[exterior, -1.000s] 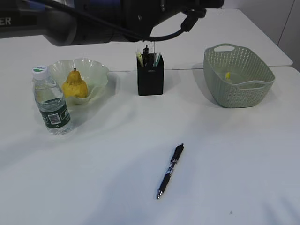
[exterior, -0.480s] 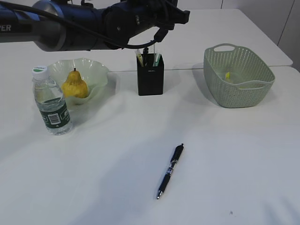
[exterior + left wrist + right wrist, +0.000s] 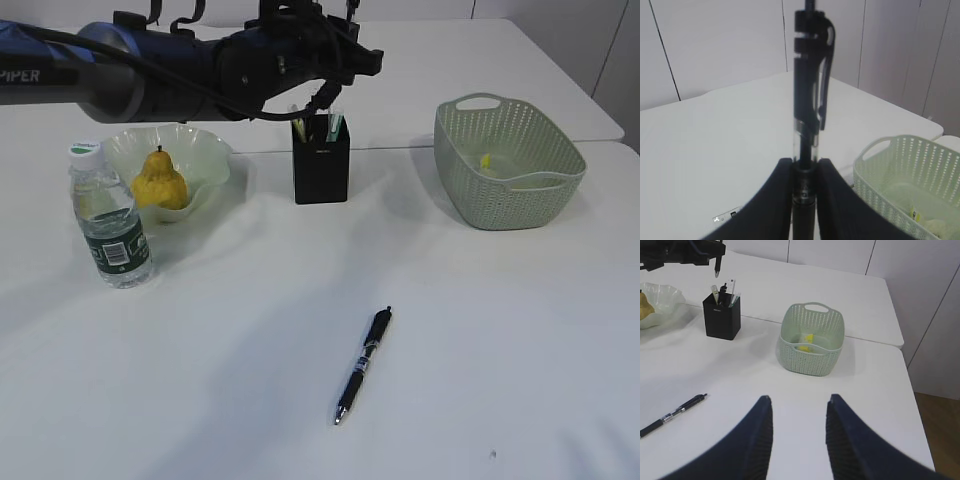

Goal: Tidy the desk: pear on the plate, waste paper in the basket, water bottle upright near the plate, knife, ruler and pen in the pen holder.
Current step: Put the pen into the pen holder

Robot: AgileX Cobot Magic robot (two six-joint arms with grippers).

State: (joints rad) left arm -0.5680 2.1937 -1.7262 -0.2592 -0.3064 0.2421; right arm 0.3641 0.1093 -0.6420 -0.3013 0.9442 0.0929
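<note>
- The left pincer is pinching a black pen, its two dark fingers pressed against the barrel; in the left wrist view the pen stands upright, clip end uppermost.
- From the right wrist view the same pen's tip points down, hanging above and a little to the left of the pen holder without touching it.
- In the exterior view the left arm reaches across from the left, ending just above the pen holder, a black box with several items already standing in it (too small to tell which).
- A second pen lies flat on the white desk, well in front of the holder, untouched.
- The pear sits on the pale green plate.
- The water bottle stands upright just beside the plate, at its front left.
- The basket sits to the right with a scrap of yellow paper inside.
- The right pincer is spread apart, nothing between its fingers, hovering well in front of the basket.
</note>
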